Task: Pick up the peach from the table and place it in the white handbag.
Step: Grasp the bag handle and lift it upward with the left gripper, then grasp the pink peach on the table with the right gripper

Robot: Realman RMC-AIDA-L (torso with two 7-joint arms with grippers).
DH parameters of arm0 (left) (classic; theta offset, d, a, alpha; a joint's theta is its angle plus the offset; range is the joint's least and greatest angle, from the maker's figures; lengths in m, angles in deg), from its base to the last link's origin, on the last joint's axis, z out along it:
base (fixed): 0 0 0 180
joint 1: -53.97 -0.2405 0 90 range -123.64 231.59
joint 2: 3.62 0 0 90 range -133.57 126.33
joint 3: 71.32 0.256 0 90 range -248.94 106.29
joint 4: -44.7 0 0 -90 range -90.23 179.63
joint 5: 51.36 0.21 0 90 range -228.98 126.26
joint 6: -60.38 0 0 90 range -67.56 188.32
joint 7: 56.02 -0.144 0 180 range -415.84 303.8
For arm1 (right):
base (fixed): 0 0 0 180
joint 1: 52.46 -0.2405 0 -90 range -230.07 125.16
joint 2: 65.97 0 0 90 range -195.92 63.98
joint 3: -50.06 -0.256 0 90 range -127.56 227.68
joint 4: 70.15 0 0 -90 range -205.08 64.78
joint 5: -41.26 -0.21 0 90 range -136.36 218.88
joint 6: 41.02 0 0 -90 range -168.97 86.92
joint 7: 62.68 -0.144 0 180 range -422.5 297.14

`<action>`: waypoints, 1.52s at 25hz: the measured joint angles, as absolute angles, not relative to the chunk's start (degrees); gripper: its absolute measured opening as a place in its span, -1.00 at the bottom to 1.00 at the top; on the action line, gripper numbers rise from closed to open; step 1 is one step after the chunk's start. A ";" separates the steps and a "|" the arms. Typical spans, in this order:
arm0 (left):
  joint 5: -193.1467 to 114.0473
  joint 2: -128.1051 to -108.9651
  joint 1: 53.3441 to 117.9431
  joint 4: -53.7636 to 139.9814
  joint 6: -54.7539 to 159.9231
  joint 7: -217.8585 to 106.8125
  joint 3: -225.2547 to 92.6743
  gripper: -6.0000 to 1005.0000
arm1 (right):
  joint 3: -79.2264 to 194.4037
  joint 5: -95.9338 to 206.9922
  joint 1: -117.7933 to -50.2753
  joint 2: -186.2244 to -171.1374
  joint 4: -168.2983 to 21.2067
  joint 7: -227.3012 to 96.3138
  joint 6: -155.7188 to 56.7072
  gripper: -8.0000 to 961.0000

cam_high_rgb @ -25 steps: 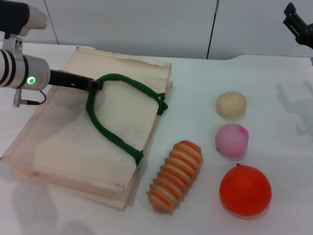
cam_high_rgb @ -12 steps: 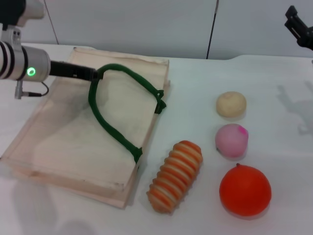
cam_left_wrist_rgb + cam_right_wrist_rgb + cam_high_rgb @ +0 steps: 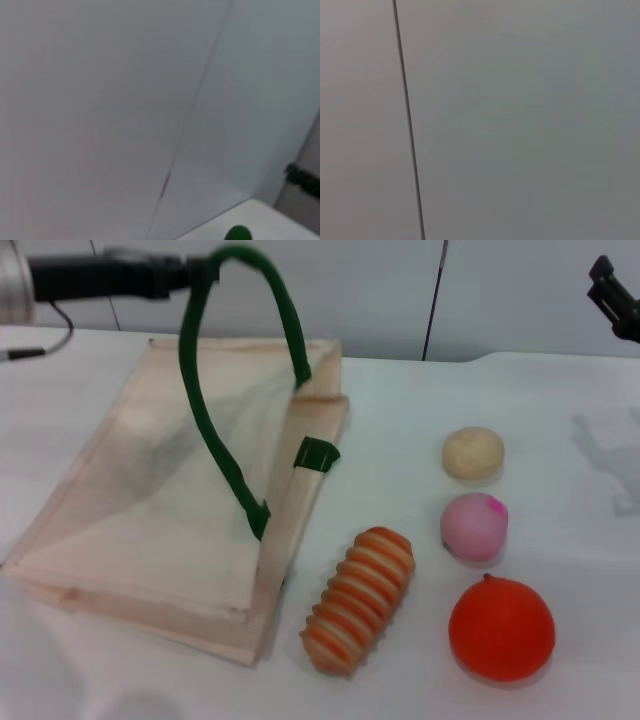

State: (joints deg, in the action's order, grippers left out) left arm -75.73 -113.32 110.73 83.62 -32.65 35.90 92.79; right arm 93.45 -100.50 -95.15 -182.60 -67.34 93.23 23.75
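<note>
The white handbag [image 3: 170, 510] lies flat on the bench [image 3: 400, 440], and it is the largest thing in view. Its upper fabric layer is pulled up into a tent shape by the green rope handle [image 3: 205, 410]. The left tool [image 3: 190, 272] is clenched on the top of this handle, high above the far side of the bag, so the mouth of the bag opens below it. From the left tool the peach [image 3: 474, 526] lies far to the right and nearer to the robot.

The right tool [image 3: 612, 292] hangs in the air at the far right; its fingers are apart. The peach lies below it, toward the robot and a little to its left, so the right arm is clearly the nearer one, and in my judgement it should make the pick.

The peach rests on the bench in a row: a cream bun-like ball [image 3: 473, 453] behind it, a red tomato-like fruit in front. A striped orange roll [image 3: 360, 598] lies between the bag and this row.
</note>
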 joint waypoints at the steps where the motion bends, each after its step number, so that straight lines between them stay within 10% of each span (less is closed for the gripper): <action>1: -76.85 -113.16 110.69 84.63 -35.02 35.72 92.81 -0.76 | 93.43 -100.51 -95.12 -182.60 -67.36 93.23 23.75 0.86; 38: -82.41 -111.10 113.13 102.88 -56.32 41.62 92.95 -0.72 | 101.10 -87.11 -90.04 -180.50 -81.05 61.63 21.95 0.87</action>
State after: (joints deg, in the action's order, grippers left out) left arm -82.41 -111.10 113.13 102.88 -56.32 41.62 92.95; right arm 101.10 -87.11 -90.04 -180.50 -81.05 61.63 21.95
